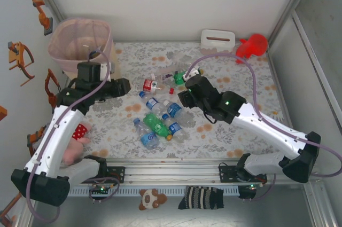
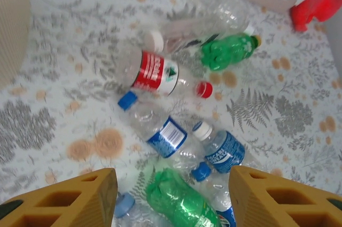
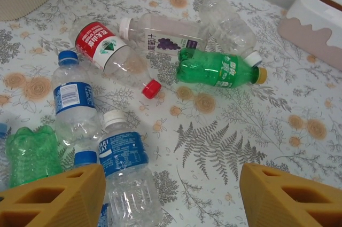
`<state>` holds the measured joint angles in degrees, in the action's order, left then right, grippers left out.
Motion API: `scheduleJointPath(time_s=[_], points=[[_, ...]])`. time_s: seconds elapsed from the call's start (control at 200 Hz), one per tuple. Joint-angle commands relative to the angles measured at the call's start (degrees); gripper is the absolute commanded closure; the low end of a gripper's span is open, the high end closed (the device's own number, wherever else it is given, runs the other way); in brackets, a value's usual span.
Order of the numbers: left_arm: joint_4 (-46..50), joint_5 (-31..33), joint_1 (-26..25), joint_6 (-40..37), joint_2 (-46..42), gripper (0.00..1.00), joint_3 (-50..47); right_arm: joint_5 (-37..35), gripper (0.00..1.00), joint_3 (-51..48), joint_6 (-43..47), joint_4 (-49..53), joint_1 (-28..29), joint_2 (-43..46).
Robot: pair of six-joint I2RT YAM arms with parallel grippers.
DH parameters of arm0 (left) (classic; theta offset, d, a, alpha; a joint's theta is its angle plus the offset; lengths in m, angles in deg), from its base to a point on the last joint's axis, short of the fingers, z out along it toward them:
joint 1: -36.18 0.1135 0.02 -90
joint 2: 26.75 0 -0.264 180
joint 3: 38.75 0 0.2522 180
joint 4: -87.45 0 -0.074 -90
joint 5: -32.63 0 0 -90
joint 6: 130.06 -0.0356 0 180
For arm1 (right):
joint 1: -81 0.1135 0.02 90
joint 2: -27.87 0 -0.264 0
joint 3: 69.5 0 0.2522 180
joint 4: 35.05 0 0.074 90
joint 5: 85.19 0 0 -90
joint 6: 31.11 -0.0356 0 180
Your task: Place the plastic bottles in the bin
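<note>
The bottles [image 1: 157, 110] lie heaped on the table [image 1: 240, 125], well to the right of the bin [image 1: 61, 56], and none is in it yet. I'd have the left gripper [image 2: 172, 176] take the red-labelled bottle [image 2: 155, 73] on the heap's bin side, closing squarely across its middle. That gripper hangs high between bin and heap. The right gripper [image 3: 172, 171] hangs beyond the heap from the bin. Both are part open, holding nothing.
</note>
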<state>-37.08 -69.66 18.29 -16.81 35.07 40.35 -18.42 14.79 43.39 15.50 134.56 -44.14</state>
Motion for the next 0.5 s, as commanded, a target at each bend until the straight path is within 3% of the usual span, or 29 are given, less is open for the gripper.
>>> scheduleJointPath(time_s=[0.0, 0.496], points=[[-3.11, 3.61, -1.53, 7.89, -1.29, 0.44, -5.01, 0.82, 0.34, -1.0, -2.51, 0.12, -0.56, -0.09], [-17.44, 0.17, -5.47, 31.14, 2.39, 0.44, -27.58, 2.51, 0.34, -2.15, -3.19, 0.52, -1.44, -1.06]])
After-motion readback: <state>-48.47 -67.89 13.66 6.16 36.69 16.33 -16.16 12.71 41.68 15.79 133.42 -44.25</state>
